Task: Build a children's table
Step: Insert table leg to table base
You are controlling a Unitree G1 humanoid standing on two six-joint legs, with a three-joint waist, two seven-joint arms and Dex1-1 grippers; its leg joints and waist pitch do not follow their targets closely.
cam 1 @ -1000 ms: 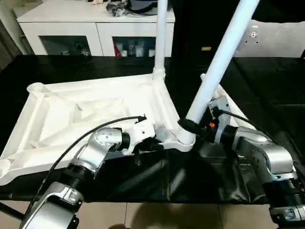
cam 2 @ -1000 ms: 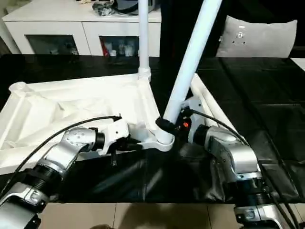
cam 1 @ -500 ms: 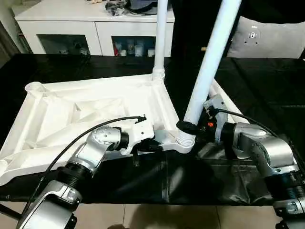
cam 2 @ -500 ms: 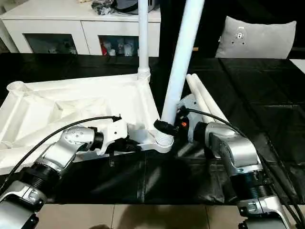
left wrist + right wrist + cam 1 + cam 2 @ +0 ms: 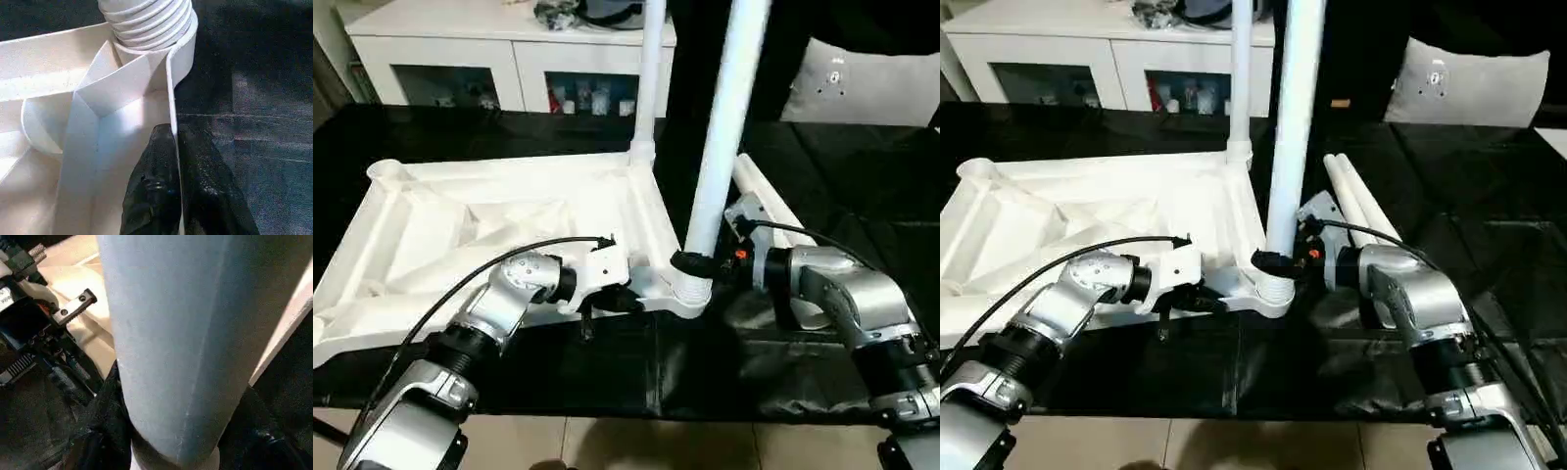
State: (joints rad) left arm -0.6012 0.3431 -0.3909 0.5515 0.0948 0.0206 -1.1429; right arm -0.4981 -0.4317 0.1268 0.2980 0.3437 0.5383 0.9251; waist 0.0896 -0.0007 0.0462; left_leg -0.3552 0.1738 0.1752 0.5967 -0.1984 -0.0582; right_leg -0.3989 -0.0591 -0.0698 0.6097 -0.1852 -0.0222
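Fitting second leg (image 5: 720, 147) into corner socket (image 5: 690, 291). Right tool (image 5: 697, 265) clamped round leg, low down. Left tool (image 5: 171, 161) pinched shut on top (image 5: 489, 225) rim beside socket. Next: twist leg down tight.

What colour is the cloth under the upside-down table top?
Black; the cloth shows best in the right eye view.

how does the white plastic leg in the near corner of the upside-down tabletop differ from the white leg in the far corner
The near white plastic leg is gripped close to its base by the right claw; the far white leg stands free of either claw. The near leg's ribbed screw thread is exposed above its socket; on the far leg I can't tell. Both are long, round and white, standing roughly upright from corner sockets of the white plastic tabletop.
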